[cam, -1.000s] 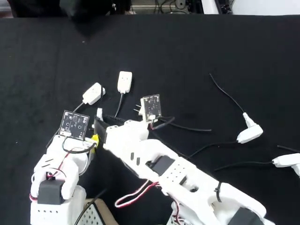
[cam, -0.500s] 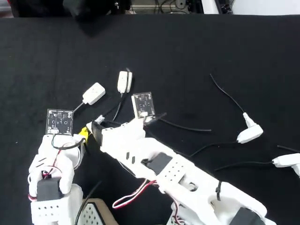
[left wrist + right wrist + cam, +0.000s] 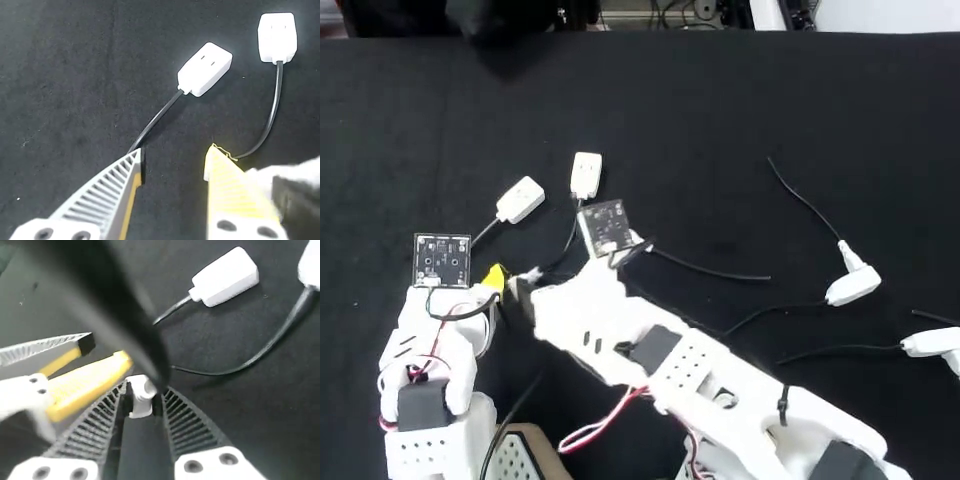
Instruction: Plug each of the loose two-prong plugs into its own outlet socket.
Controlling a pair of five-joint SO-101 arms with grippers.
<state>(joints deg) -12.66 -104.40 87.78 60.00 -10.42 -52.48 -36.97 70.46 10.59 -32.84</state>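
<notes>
Two white outlet sockets lie on the black table, one (image 3: 520, 199) (image 3: 205, 75) (image 3: 225, 277) left of the other (image 3: 585, 174) (image 3: 277, 37), each with a black cord. My right gripper (image 3: 141, 390) (image 3: 523, 286) is shut on a small white two-prong plug (image 3: 140, 399), whose black cable runs back over the arm. It sits just short of the sockets, close against the yellow finger (image 3: 85, 384) of my left gripper. My left gripper (image 3: 175, 155) stands open and holds nothing, with the left socket's cord just past the tip of its left finger.
Two more loose white plugs (image 3: 850, 285) (image 3: 930, 343) with black cords lie at the right side of the table. Thin black cables (image 3: 800, 200) trail across the middle right. The far half of the table is bare black cloth.
My left arm has shifted left. My right gripper carried its plug a little back toward me. The right-hand socket lies where it did before.
</notes>
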